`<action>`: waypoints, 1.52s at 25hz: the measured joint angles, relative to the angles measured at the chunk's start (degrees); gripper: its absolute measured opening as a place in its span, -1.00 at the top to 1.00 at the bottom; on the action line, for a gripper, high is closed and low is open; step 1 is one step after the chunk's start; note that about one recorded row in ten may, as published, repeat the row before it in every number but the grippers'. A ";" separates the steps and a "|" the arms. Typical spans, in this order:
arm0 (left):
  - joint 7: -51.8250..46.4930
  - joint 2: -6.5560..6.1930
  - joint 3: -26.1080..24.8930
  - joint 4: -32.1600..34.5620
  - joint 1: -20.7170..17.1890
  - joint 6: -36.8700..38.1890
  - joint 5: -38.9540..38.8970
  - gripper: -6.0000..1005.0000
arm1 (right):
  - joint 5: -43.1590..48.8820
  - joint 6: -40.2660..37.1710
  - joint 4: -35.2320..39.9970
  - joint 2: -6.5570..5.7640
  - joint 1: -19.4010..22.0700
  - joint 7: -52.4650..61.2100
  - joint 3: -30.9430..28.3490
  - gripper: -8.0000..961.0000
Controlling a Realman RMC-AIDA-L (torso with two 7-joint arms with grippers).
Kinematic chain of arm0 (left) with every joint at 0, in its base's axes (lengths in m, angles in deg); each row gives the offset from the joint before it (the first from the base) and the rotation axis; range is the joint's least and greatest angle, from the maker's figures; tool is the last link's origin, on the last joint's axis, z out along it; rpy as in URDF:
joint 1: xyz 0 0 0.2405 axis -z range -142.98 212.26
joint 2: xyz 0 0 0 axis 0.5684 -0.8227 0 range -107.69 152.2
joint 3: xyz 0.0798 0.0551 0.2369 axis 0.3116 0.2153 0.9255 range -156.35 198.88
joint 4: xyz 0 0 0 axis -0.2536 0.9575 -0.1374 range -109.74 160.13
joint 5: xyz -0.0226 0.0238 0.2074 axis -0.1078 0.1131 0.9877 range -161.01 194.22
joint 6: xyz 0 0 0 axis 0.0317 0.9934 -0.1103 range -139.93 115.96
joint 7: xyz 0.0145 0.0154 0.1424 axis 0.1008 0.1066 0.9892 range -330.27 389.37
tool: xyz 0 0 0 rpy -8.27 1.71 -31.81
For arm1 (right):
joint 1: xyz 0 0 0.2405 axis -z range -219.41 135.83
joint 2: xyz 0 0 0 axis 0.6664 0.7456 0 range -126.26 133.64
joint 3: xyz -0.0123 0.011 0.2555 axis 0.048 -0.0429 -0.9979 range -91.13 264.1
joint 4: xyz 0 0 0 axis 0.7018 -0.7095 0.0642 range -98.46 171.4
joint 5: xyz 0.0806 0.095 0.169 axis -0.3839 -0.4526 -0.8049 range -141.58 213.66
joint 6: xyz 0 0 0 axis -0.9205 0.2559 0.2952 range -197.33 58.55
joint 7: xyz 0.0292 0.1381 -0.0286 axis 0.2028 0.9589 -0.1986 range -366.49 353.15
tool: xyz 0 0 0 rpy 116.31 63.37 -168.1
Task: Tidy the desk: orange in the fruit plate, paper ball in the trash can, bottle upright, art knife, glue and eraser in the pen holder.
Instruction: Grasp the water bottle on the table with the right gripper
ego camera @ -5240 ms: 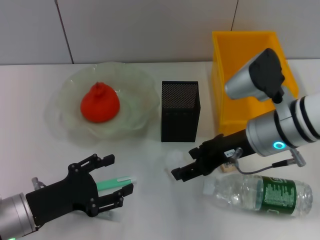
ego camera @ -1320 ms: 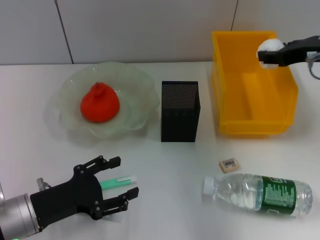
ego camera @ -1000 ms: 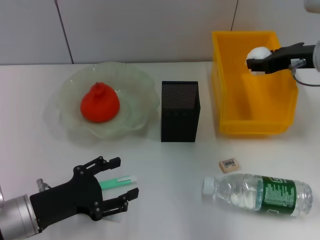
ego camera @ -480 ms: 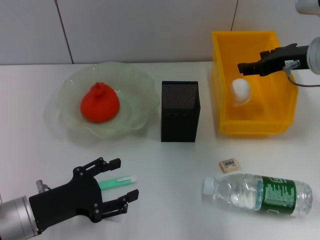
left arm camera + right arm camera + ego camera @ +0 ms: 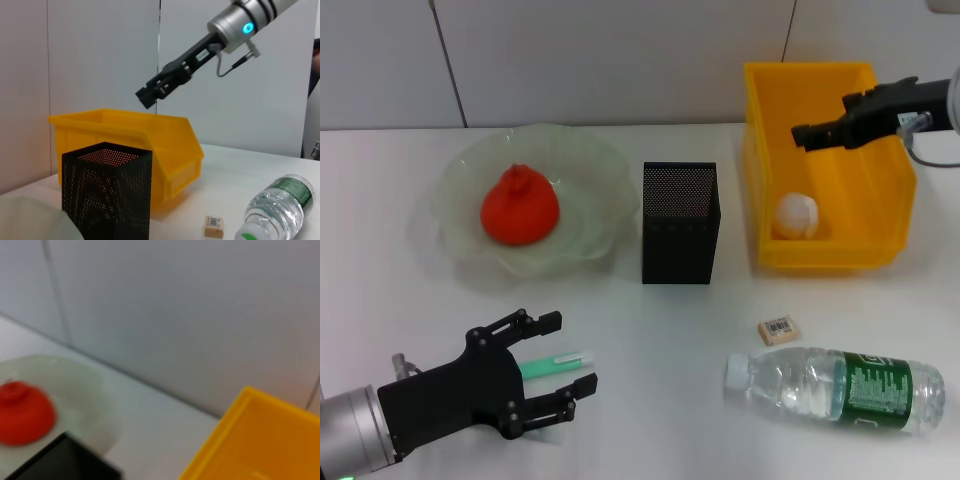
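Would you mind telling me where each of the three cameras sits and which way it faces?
Head view: high on the robot, looking down at the desk; shows left gripper and right gripper.
Left wrist view: low near the desk, facing across it at the pen holder; shows only the right gripper.
Right wrist view: above the yellow bin, facing the wall; no body parts.
All three share the bin.

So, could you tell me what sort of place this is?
Probably a lab mock-up of a desk: a bare white table against plain wall panels, with a mesh pen holder and a yellow bin.
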 joint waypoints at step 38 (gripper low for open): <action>-0.71 0.01 0.00 0.77 -0.35 0.36 0.00 -0.62 | 11.18 -40.11 -12.37 0.16 4.02 -10.09 12.21 -0.74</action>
